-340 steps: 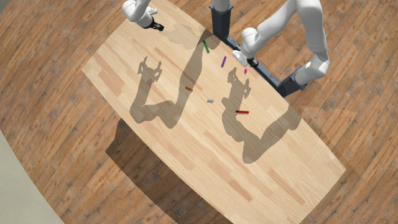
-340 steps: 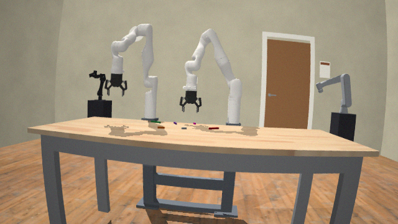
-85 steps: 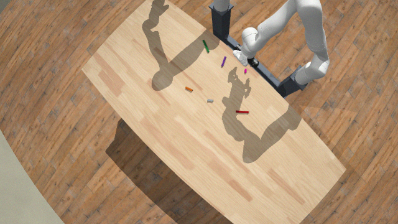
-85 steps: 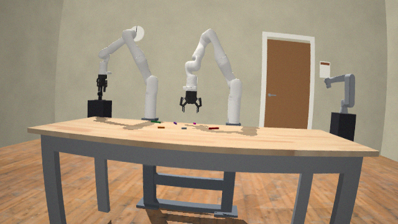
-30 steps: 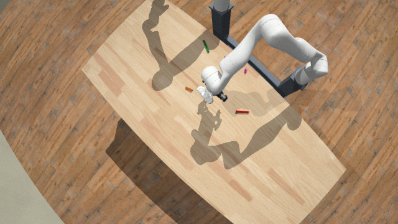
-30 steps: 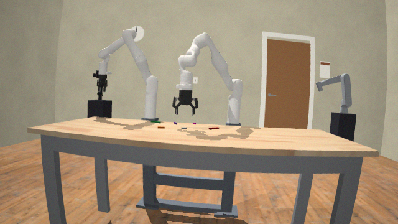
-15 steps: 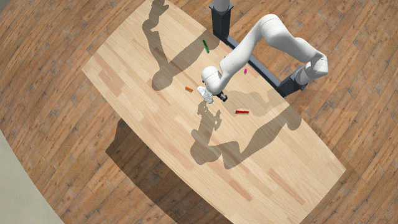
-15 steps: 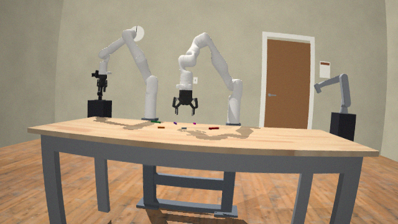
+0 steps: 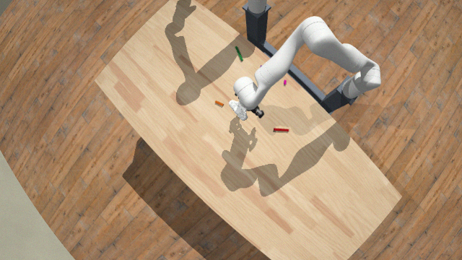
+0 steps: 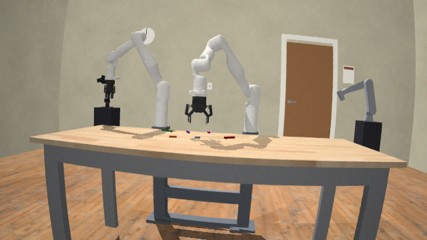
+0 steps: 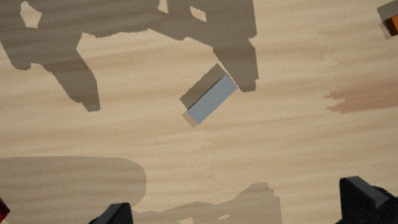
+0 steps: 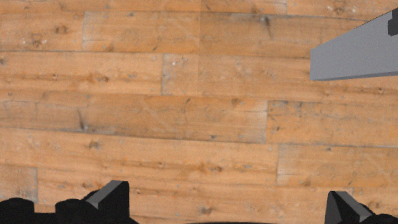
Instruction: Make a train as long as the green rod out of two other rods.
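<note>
While no train exists yet, my purple (image 10: 187, 132) and magenta (image 9: 285, 82) (image 10: 208, 132) rods lie apart, the likely pair to match green (image 9: 239, 53) (image 10: 167, 131). My left end effector (image 9: 247, 103) (image 10: 198, 121) (image 11: 236, 200) hangs wide and unladen above the smooth, blocky grey rod (image 10: 197, 137) (image 11: 212, 100) on the wood-grained surface (image 9: 202, 152) (image 10: 267, 155) (image 11: 150, 135); my right end effector (image 10: 108, 96) (image 12: 227, 200) is wide too.

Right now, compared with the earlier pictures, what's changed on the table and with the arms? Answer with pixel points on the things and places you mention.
The left gripper (image 10: 198, 121) (image 11: 235, 195) swung from the table's back edge out over the grey rod (image 10: 197, 137) (image 11: 212, 100). The right gripper (image 10: 107, 100) (image 12: 227, 190) moved from above the table to beyond its edge. Nothing was taken hold of or let go; both are open. The rods stayed put, though the left arm now covers the grey one from above.
</note>
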